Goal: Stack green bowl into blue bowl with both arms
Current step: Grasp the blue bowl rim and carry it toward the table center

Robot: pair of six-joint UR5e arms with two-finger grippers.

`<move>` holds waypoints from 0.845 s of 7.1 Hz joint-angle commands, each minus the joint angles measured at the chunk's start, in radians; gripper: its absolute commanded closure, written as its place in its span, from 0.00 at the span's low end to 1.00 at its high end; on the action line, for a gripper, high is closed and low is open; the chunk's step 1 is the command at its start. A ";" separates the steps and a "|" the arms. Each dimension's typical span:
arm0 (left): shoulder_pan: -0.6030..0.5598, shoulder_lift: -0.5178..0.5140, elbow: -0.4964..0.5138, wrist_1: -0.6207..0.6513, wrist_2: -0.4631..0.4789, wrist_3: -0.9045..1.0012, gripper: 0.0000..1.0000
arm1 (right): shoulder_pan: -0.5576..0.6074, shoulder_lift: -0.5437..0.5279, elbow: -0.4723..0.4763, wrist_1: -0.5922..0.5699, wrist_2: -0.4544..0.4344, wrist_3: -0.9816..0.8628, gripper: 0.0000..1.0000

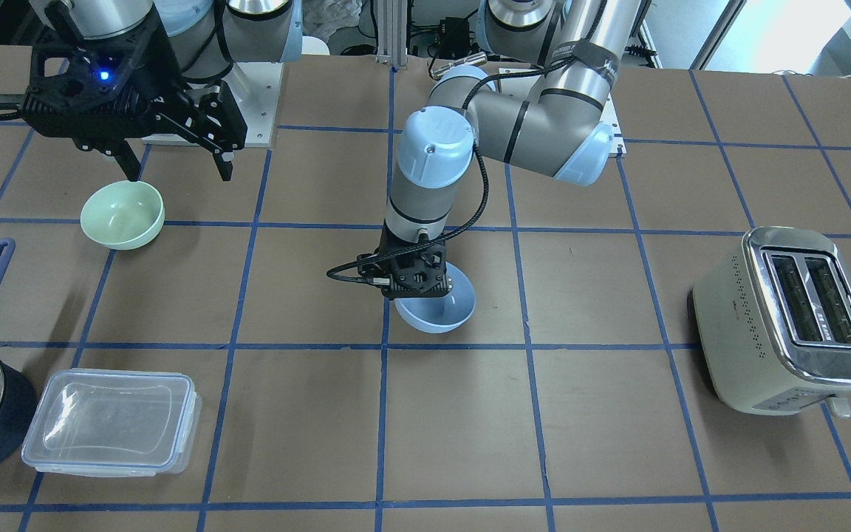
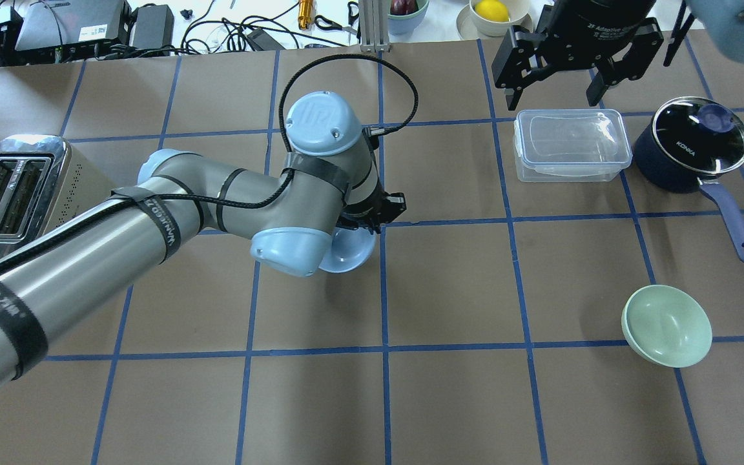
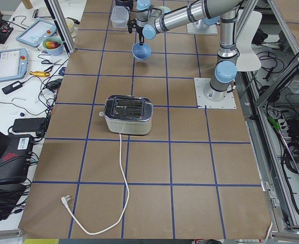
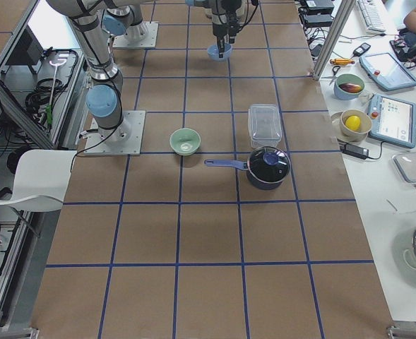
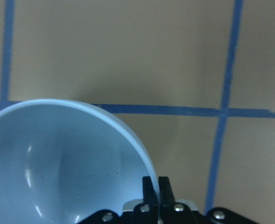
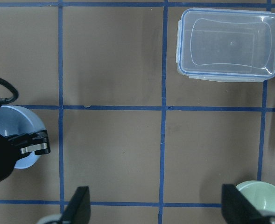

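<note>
Left claw [image 5: 156, 184] is closed on the rim of the blue bowl [image 5: 58, 158], pinching it near the centre of the counter [image 2: 449, 290]. Seen from overhead, the green bowl [image 2: 667, 325] sits mouth up at four o'clock from it, well apart. Right claw [image 1: 178, 168] hangs wide open and empty above the green bowl. The step likely goes best with the blue bowl held level and the right claw straddling the green rim.

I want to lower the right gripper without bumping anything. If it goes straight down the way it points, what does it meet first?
Probably bare table, between the right gripper's open fingers. The green bowl sits just outside one finger, which might clip its rim; depth is unclear.
</note>
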 commanded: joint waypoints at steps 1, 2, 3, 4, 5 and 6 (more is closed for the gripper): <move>-0.051 -0.056 0.023 0.036 -0.007 -0.065 1.00 | 0.000 0.000 -0.003 0.001 0.000 0.000 0.00; -0.053 -0.069 0.024 0.047 -0.007 -0.067 0.89 | 0.000 0.000 0.000 0.000 0.002 0.000 0.00; -0.053 -0.054 0.023 0.088 -0.002 -0.017 0.05 | 0.000 0.000 -0.003 0.003 -0.001 0.000 0.00; -0.009 -0.007 0.030 0.114 -0.008 0.131 0.00 | 0.000 0.000 -0.002 0.003 -0.003 0.000 0.00; 0.071 0.054 0.029 0.088 -0.008 0.201 0.00 | 0.000 0.000 0.002 0.003 -0.005 0.000 0.00; 0.175 0.124 0.032 -0.064 -0.035 0.355 0.00 | -0.001 0.000 0.005 0.004 -0.009 -0.002 0.00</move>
